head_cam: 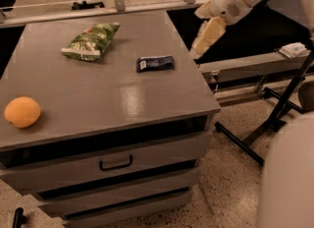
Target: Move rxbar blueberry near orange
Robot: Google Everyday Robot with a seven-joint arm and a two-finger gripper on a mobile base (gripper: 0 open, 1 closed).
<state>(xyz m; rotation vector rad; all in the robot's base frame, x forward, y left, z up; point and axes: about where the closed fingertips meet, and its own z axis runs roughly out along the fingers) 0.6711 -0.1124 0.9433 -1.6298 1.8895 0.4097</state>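
Rxbar blueberry on cabinet, gripper near, beyond the edge

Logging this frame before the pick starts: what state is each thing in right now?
rxbar blueberry: lying flat on the cabinet top, untouched.
orange: resting at the top's front left, far from the bar.
green snack bag: lying flat at the back left.
gripper: in the air beyond the cabinet's right edge, touching nothing.
handled drawer: shut.

I can read no lettering: the white patch on the rxbar blueberry and the green bag print stay illegible. My hand hangs beyond the desk's right edge.
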